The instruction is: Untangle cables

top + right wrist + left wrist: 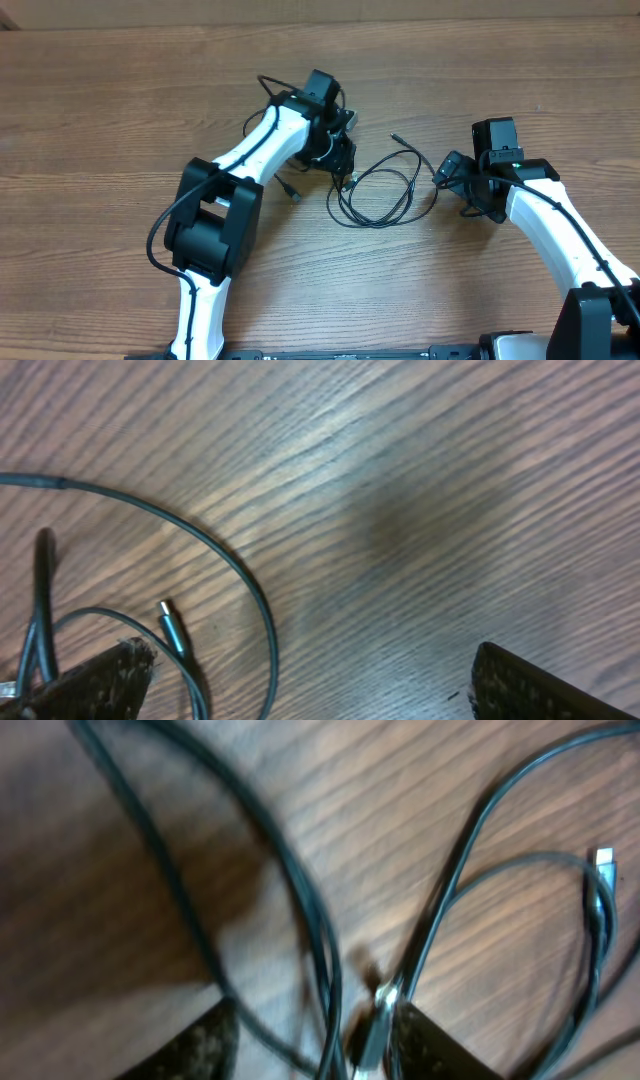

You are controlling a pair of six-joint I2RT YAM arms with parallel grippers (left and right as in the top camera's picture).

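Cables [372,224]: thin black cords, glossy, far slimmer than the arm wiring. They lie in loose overlapping loops flat on the wood-grain desk [120,100], approx desk centre in the overhead view. The strands cross and run doubled on the 9 o'clock side of the bundle.

Count:
- Cords: can't separate them; more than 1 loop overlaps.
- Plug ends overhead: 3. One plug tip [393,135] is at 12 o'clock of the loops. One grey plug end [292,190] lies apart at 9 o'clock, beside the L arm.
- Arms: 2, w/ 1 claw each.

L claw [343,172] sits at 9 o'clock of the bundle, right over the crossed strands. In the L wrist view the L claw [315,1040] is part-spread. The gap is wider than the cords, and several strands of the cables [447,890] run thru it. A small connector lies close by the 3 o'clock finger; contact can't be told. A silver-tipped plug [603,860] is at 3 o'clock of that view, blurred.

R claw [447,180] is at 3 o'clock of the bundle, near its outer edge. In the R wrist view the R claw [315,685] is spread wide w/ bare desk between the fingers. The cables [262,610] arc past at 9 o'clock, and a plug tip lies just by the finger [100,680] on that side.
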